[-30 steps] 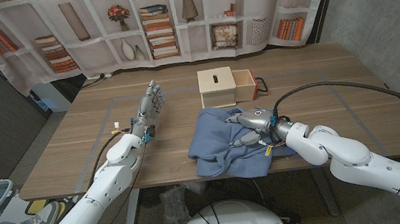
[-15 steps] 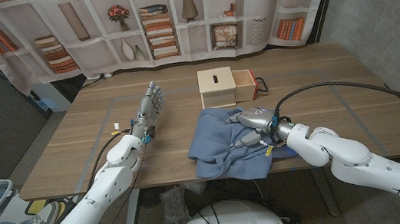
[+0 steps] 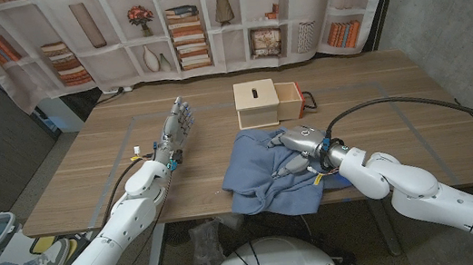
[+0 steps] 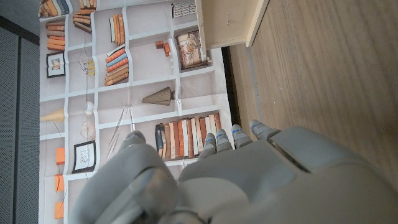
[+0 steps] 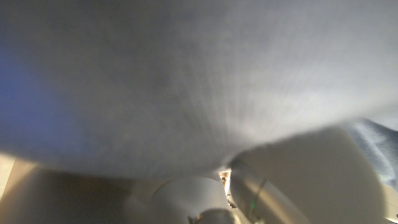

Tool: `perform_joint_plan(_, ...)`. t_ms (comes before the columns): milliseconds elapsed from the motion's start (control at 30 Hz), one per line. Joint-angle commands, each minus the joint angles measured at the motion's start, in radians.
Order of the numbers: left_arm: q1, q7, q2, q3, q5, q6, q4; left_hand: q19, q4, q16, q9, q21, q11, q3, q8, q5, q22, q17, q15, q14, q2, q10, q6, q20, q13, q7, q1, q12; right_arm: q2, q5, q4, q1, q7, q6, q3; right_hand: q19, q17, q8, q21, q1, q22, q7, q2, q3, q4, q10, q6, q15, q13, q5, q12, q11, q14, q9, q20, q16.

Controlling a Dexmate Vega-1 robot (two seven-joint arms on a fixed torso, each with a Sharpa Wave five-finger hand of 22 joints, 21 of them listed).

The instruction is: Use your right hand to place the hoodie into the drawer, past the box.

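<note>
The soft blue cloth hoodie (image 3: 260,171) is grabbed by the right hand (image 3: 299,153); next, lift it into the small wooden drawer (image 3: 289,100). The left hand (image 3: 176,127) is open

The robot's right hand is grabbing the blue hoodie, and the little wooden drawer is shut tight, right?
Not quite. The right hand is on the blue hoodie, but the head view shows the drawer pulled open, sticking out of the wooden box.
</note>
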Motion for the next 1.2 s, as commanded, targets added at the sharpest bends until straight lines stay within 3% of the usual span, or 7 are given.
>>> perform_joint_plan(33, 0.003, 0.0, 0.001, -0.002, -0.002, -0.001, -0.003, -0.005, 0.002, 0.006, 0.004, 0.004, 0.0, -0.006, 0.001, -0.003, 0.004, 0.005, 0.0, -0.008, 0.005, -0.008, 0.001, -0.009, 0.004, -0.001, 0.007, 0.004, -0.002, 0.034, -0.003, -0.004, -0.018, 0.016, 0.016, 0.008, 0.002, -0.001, 0.015, 0.587, 0.01, -0.055, 0.57, -0.002, -0.004, 0.038, 0.13, -0.177, 0.003, 0.004, 0.003, -0.026, 0.033, 0.09, -0.152, 0.002)
perform_joint_plan(733, -0.006, 0.002, -0.001, 0.003, 0.004, 0.003, -0.008, -0.004, 0.002, 0.008, 0.004, 0.005, 0.0, -0.007, 0.002, -0.003, 0.003, 0.005, 0.003, -0.004, 0.01, -0.005, 0.006, -0.008, 0.004, -0.002, 0.011, 0.005, -0.014, 0.065, -0.04, -0.034, -0.041, -0.009, 0.05, -0.007, 0.009, -0.003, 0.071, 0.585, 0.043, -0.053, 0.58, -0.013, 0.017, 0.054, 0.133, -0.173, 0.006, 0.006, 0.003, -0.021, 0.05, 0.106, -0.151, -0.007)
perform_joint_plan(1200, -0.011, 0.003, -0.006, 0.008, 0.007, 0.002, -0.007, -0.004, 0.001, 0.007, 0.004, 0.005, -0.001, -0.006, 0.003, -0.003, 0.003, 0.005, 0.001, -0.004, 0.015, -0.004, 0.007, -0.008, 0.004, -0.002, 0.014, 0.005, -0.03, 0.11, -0.055, -0.056, -0.074, 0.018, 0.081, -0.008, 0.026, 0.004, 0.133, 0.6, 0.072, -0.054, 0.58, -0.01, 0.013, 0.091, 0.161, -0.175, 0.009, 0.009, 0.008, -0.022, 0.088, 0.12, -0.151, -0.004)
